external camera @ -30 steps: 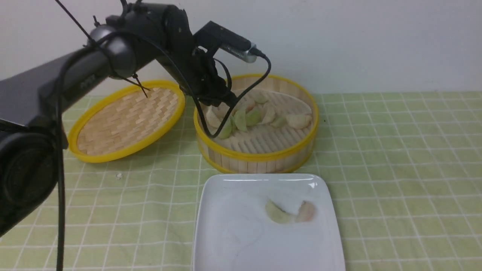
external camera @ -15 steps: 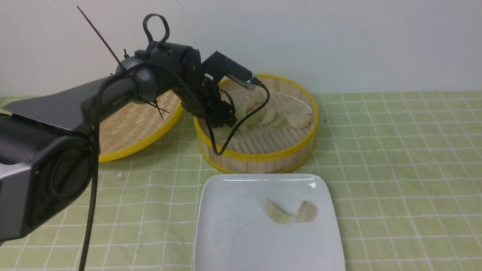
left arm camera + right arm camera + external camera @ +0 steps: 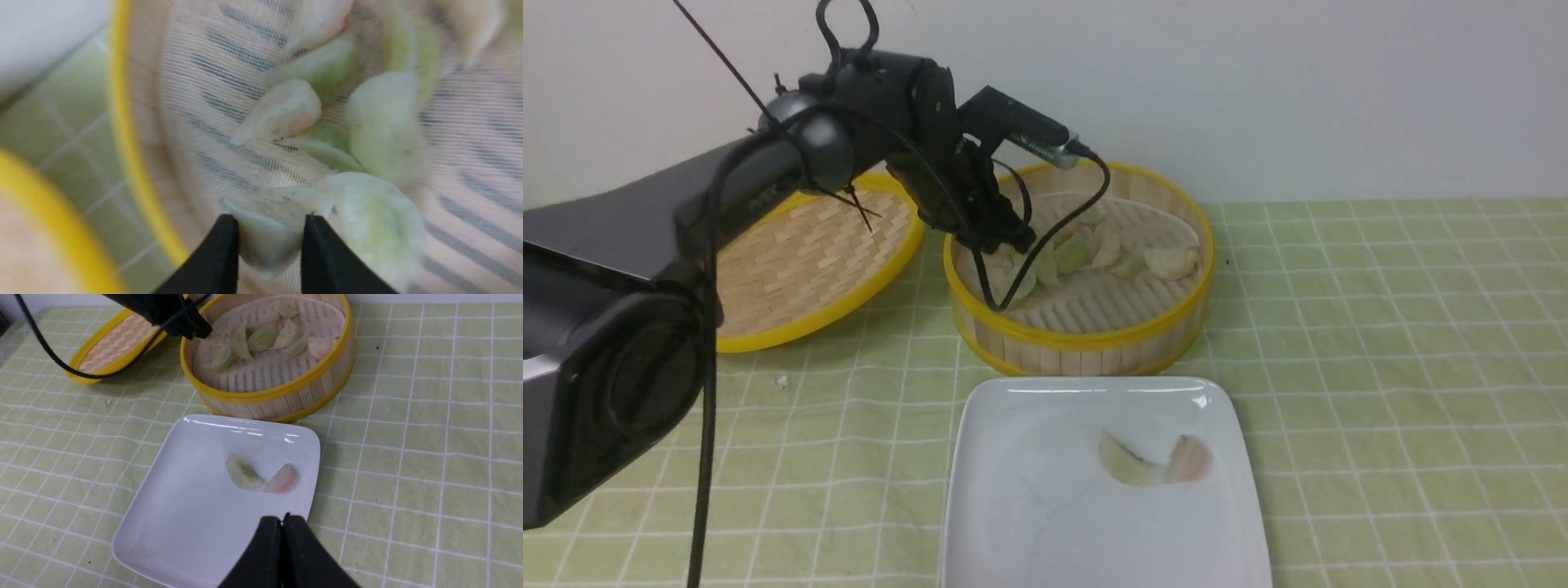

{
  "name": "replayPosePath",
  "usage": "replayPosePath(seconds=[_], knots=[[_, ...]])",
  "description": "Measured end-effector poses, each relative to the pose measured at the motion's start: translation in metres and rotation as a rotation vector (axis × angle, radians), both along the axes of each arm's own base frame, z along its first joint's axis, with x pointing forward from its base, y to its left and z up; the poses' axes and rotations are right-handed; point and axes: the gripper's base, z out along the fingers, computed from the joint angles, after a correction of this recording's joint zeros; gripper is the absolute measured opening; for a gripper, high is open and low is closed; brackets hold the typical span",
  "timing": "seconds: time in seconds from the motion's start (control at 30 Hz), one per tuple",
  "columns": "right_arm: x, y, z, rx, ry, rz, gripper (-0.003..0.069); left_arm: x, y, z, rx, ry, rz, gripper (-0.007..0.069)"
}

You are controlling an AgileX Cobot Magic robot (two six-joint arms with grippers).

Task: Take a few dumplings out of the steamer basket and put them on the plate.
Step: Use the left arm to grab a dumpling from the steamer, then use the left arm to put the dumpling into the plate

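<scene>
The steamer basket (image 3: 1086, 339) stands behind the plate (image 3: 1029, 457) and holds several pale and green dumplings (image 3: 1172, 261). My left gripper (image 3: 1009, 245) reaches into the basket's left side. In the left wrist view the left gripper (image 3: 269, 222) is shut on a pale cream dumpling (image 3: 267, 237), which touches both fingers, next to a green dumpling (image 3: 376, 220). On the plate lie a green dumpling (image 3: 1127, 465) and a pinkish dumpling (image 3: 1188, 459), touching each other. My right gripper (image 3: 282, 518) is shut and empty, above the plate's (image 3: 184, 498) near edge.
The shallow woven lid (image 3: 800, 261) with a yellow rim leans at the basket's left, under my left arm. A green checked cloth (image 3: 1380, 367) covers the table. The left wrist cable (image 3: 1094, 188) hangs over the basket. A small crumb (image 3: 782, 380) lies on the cloth.
My left arm dropped into the basket's left side, and its fingers closed slightly from partly open onto the pale dumpling. The right gripper stayed still.
</scene>
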Motion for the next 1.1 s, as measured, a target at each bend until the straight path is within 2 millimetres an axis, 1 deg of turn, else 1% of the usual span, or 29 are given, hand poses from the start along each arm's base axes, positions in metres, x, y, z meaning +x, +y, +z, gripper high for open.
replayPosePath(seconds=[0.03,0.07,0.1,0.13,0.17,0.23,0.3,0.4,0.47,0.5,0.57,0.63,0.7,0.73,0.77,0.8,0.83,0.87,0.97,1.03,1.07,1.1], knots=[[0.0,0.0,0.0,0.0,0.0,0.0,-0.0014,-0.005,0.002,0.021,-0.005,-0.013,-0.002,0.0176],[0.0,0.0,0.0,0.0,0.0,0.0,-0.0014,-0.005,0.002,0.021,-0.004,-0.009,-0.002,0.0176],[0.0,0.0,0.0,0.0,0.001,0.001,-0.0014,-0.014,0.004,0.046,-0.012,-0.015,-0.004,0.0175],[0.0,0.0,0.0,0.0,0.001,0.001,-0.0014,-0.016,0.005,0.051,-0.016,-0.02,-0.005,0.0174],[0.0,0.0,0.0,0.0,0.001,0.001,-0.0014,-0.027,0.007,0.074,-0.035,-0.01,-0.009,0.0172],[0.0,0.0,0.0,-0.001,0.004,0.002,-0.0014,-0.042,0.009,0.098,-0.067,0.006,-0.018,0.0172],[-0.001,0.0,-0.001,-0.002,0.008,0.004,-0.0014,-0.059,0.01,0.118,-0.106,0.043,-0.036,0.0172],[-0.001,0.0,-0.001,-0.003,0.016,0.007,-0.0014,-0.074,0.008,0.136,-0.171,0.059,-0.072,0.0172],[-0.001,0.0,-0.002,-0.005,0.018,0.007,-0.0014,-0.084,0.001,0.147,-0.233,0.062,-0.124,0.0172],[-0.001,0.0,-0.002,-0.005,0.018,0.007,-0.0014,-0.084,0.001,0.148,-0.233,0.06,-0.126,0.0172],[-0.001,0.0,-0.003,-0.004,0.022,0.008,-0.0014,-0.091,-0.006,0.148,-0.251,0.075,-0.153,0.0172],[0.0,0.0,-0.007,-0.005,0.036,0.008,-0.0014,-0.099,-0.016,0.141,-0.238,0.108,-0.178,0.0172],[0.0,0.001,-0.011,-0.004,0.051,0.009,-0.0014,-0.109,-0.028,0.128,-0.213,0.157,-0.204,0.0172],[0.001,0.001,-0.014,-0.005,0.066,0.011,-0.0014,-0.118,-0.04,0.108,-0.177,0.222,-0.229,0.0172],[0.001,0.001,-0.016,-0.004,0.075,0.013,-0.0014,-0.125,-0.048,0.094,-0.148,0.267,-0.246,0.0172],[0.001,0.001,-0.017,-0.004,0.078,0.013,-0.0014,-0.126,-0.048,0.089,-0.14,0.283,-0.248,0.0172],[0.001,0.001,-0.018,-0.005,0.084,0.015,-0.0014,-0.131,-0.055,0.078,-0.121,0.315,-0.262,0.0172],[0.0,0.001,-0.02,-0.006,0.095,0.018,-0.0014,-0.137,-0.062,0.058,-0.086,0.372,-0.277,0.0172],[0.0,0.001,-0.022,-0.006,0.109,0.021,-0.0014,-0.14,-0.073,0.027,-0.038,0.449,-0.291,0.0171],[0.0,0.001,-0.022,-0.006,0.109,0.022,-0.0014,-0.138,-0.082,0.001,-0.007,0.502,-0.296,0.0171],[0.0,0.001,-0.022,-0.005,0.109,0.022,-0.0014,-0.137,-0.083,-0.004,-0.004,0.509,-0.296,0.0171],[0.0,0.001,-0.022,-0.004,0.109,0.023,-0.0014,-0.136,-0.087,-0.017,0.009,0.532,-0.295,0.0171]])
